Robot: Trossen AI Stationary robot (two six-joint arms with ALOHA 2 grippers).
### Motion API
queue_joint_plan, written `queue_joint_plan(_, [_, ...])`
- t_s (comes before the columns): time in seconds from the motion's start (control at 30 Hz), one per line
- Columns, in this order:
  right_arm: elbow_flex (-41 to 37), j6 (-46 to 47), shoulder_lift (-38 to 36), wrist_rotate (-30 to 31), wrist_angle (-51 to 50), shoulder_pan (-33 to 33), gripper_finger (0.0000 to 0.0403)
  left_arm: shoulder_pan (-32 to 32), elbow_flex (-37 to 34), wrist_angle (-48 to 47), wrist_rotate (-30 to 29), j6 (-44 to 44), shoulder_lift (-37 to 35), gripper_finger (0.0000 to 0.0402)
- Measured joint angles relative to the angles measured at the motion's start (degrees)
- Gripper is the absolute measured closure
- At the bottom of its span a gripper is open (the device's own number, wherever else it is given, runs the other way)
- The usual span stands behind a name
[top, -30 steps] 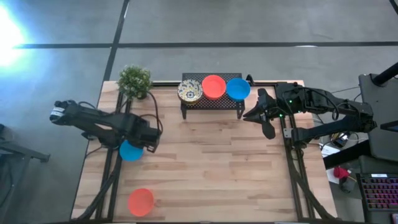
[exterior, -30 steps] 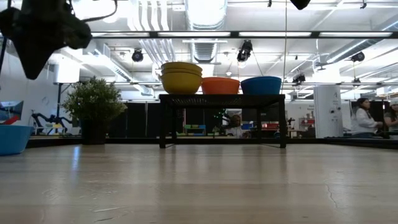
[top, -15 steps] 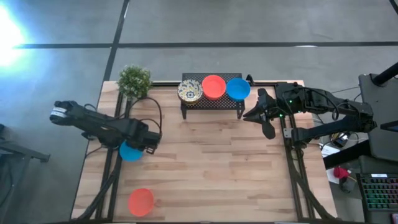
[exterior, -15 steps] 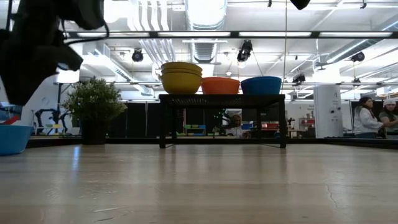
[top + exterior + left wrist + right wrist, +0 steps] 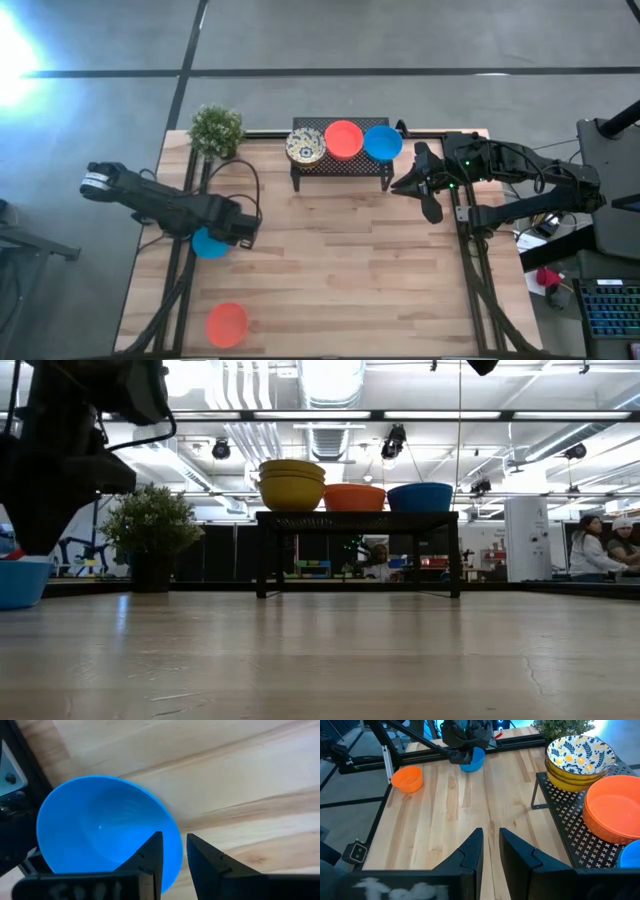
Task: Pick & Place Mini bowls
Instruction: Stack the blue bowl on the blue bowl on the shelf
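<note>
A bright blue mini bowl (image 5: 207,243) (image 5: 100,830) rests on its base on the wooden table near the left edge. My left gripper (image 5: 174,845) points down over it, open, one finger inside the bowl and one outside, on either side of the rim (image 5: 176,832). I cannot tell whether they touch it. An orange-red mini bowl (image 5: 227,324) sits at the near left. On the black rack (image 5: 340,165) at the far side stand stacked patterned bowls (image 5: 305,147), an orange-red bowl (image 5: 343,138) and a blue bowl (image 5: 382,142). My right gripper (image 5: 490,837) waits high beside the rack, narrowly open, with nothing between its fingers.
A small green potted plant (image 5: 216,130) stands at the far left corner. The arms' black frames run along both table sides. The wide middle of the table (image 5: 340,260) is bare wood. People show in the room behind, far off.
My left gripper has come straight down toward the blue bowl on the table. The bowl has stayed where it was.
</note>
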Motion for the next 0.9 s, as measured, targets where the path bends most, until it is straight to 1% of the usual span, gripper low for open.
queue_joint_plan(0.17, [0.0, 0.0, 0.0, 0.0, 0.0, 0.0, 0.0346, 0.0, -1.7, 1.4, 0.0, -1.5, 0.0, 0.0321])
queue_joint_plan(0.4, [0.0, 0.0, 0.0, 0.0, 0.2, 0.0, 0.0346, 0.0, -4.0, 8.3, 0.0, -1.7, 0.1, 0.0321])
queue_joint_plan(0.63, [0.0, 0.4, 0.0, 0.0, 0.3, 0.0, 0.0346, 0.0, -6.6, 9.1, 0.0, -4.6, 0.1, 0.0321])
queue_joint_plan(0.8, [0.0, 0.7, 0.0, 0.0, 0.4, 0.0, 0.0346, 0.1, -8.2, 9.4, -0.2, -4.4, 0.1, 0.0321])
queue_joint_plan(0.9, [0.0, 0.7, 0.0, 0.0, 0.4, 0.0, 0.0346, 0.1, -8.1, 9.9, -0.2, -3.6, 0.1, 0.0333])
